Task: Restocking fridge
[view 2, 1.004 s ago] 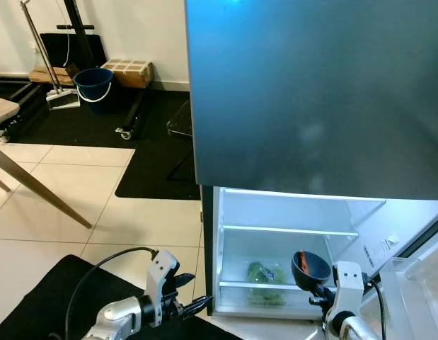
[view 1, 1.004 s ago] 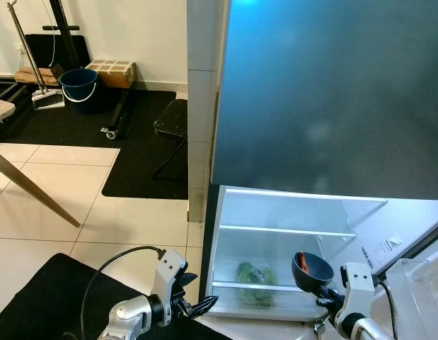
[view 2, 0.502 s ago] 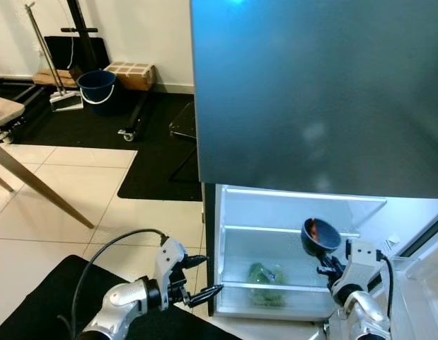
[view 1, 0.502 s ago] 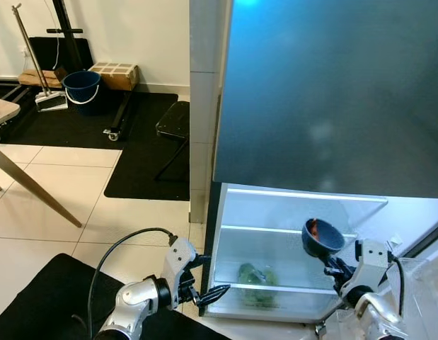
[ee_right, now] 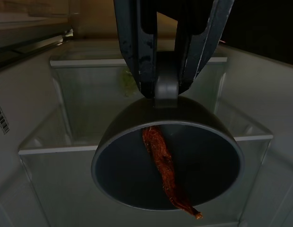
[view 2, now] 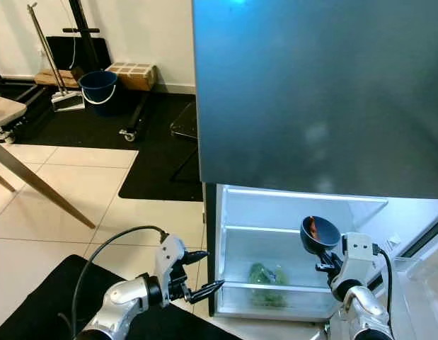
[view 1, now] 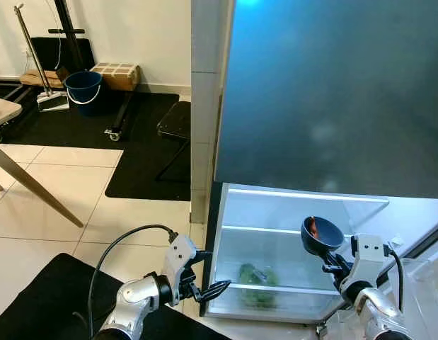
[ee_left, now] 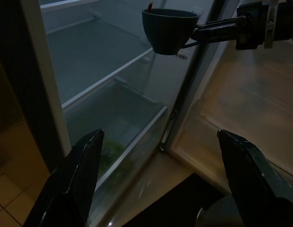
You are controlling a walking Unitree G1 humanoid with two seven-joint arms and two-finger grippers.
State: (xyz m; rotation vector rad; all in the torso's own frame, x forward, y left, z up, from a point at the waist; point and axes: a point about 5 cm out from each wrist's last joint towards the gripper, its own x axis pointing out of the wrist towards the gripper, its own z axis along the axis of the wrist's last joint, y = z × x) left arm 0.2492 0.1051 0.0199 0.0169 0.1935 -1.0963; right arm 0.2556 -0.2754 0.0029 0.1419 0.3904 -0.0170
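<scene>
The fridge's lower compartment point(view 1: 289, 212) stands open and lit, with a glass shelf point(view 1: 275, 231) and a bottom drawer holding leafy greens point(view 1: 255, 276). My right gripper point(view 1: 330, 263) is shut on the handle of a dark blue cup point(view 1: 320, 236) with a red chilli pepper point(ee_right: 164, 163) inside; the cup hangs in front of the shelf at the compartment's right side. My left gripper point(view 1: 211, 272) stands open by the fridge's left edge, holding nothing. In the left wrist view the cup point(ee_left: 169, 29) hangs beyond the fingers point(ee_left: 82, 172).
The dark upper fridge door point(view 1: 332, 92) is shut above. The opened lower door with its clear bin point(view 1: 417, 283) stands at the right. A black mat point(view 1: 35, 297) lies under me; a wooden table leg point(view 1: 27, 185), blue bucket point(view 1: 84, 85) and cardboard box point(view 1: 116, 73) sit at the left.
My right gripper has lifted the cup from drawer height up to shelf height. My left gripper has drawn closer to the fridge's left edge. The camera shifted slightly.
</scene>
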